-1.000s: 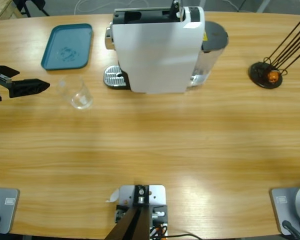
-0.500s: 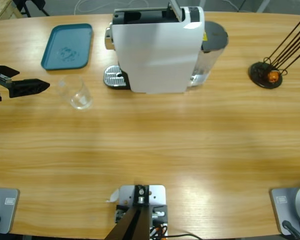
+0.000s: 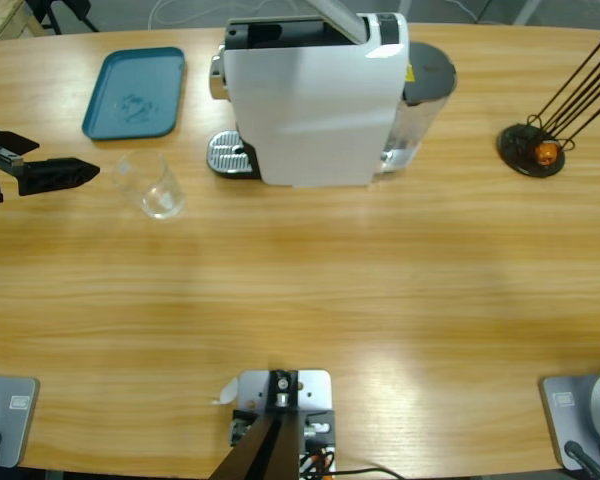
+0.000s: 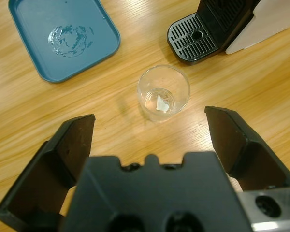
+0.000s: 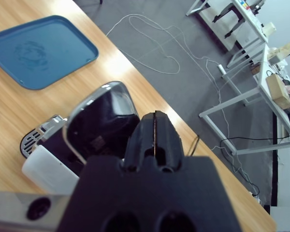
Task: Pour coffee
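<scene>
A small clear glass cup (image 3: pixel 156 186) stands upright on the table, left of the white coffee machine (image 3: pixel 315 100). No coffee shows in the cup (image 4: pixel 163 93). My left gripper (image 3: pixel 75 171) is open, level with the cup and a short way to its left; in the left wrist view its jaws (image 4: pixel 154 130) stand wide apart with the cup beyond them, untouched. My right gripper (image 5: pixel 155 116) is shut with nothing seen between the jaws, hovering over the machine's top beside its silver-rimmed lever (image 5: pixel 84 116). The lever (image 3: pixel 335 18) is tilted up.
A blue tray (image 3: pixel 135 92) lies at the back left, behind the cup. The machine's metal drip grille (image 3: pixel 227 153) faces the cup. A black wire capsule stand (image 3: pixel 528 148) holding an orange capsule (image 3: pixel 547 153) is at the far right. Bare wood fills the front half.
The grey lever on top of the machine has swung and now shows longer, slanting to the left. The left gripper and the cup have not moved.
</scene>
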You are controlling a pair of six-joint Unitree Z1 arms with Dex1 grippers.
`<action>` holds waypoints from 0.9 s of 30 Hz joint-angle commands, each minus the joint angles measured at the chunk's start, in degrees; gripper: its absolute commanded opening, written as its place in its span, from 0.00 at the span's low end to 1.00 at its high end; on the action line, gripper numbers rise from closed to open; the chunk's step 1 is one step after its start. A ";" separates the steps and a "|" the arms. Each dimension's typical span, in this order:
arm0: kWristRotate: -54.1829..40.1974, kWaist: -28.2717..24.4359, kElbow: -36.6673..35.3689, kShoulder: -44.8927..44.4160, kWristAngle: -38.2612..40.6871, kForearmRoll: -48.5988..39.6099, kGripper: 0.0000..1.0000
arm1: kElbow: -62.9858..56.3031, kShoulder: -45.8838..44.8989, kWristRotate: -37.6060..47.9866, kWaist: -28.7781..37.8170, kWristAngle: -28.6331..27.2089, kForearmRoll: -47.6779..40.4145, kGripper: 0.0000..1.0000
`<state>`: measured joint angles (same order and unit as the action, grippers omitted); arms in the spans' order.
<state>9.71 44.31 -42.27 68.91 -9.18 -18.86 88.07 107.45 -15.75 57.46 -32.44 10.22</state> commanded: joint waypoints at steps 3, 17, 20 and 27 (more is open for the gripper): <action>0.13 0.53 1.94 2.21 1.00 0.58 1.00 | -3.48 9.28 1.95 2.66 3.61 -1.52 0.00; 0.13 0.52 1.89 2.89 1.27 0.54 1.00 | -13.66 9.26 4.98 2.66 4.23 -8.93 0.00; 0.13 0.55 1.84 3.25 1.50 0.56 1.00 | -15.38 9.35 5.64 2.66 4.32 -10.53 0.00; 0.13 0.55 1.84 3.25 1.62 0.49 1.00 | -18.28 9.55 6.44 2.66 4.63 -13.19 0.00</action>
<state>9.71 44.31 -42.27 70.35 -8.37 -18.86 78.29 109.39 -10.37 57.75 -30.38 -3.06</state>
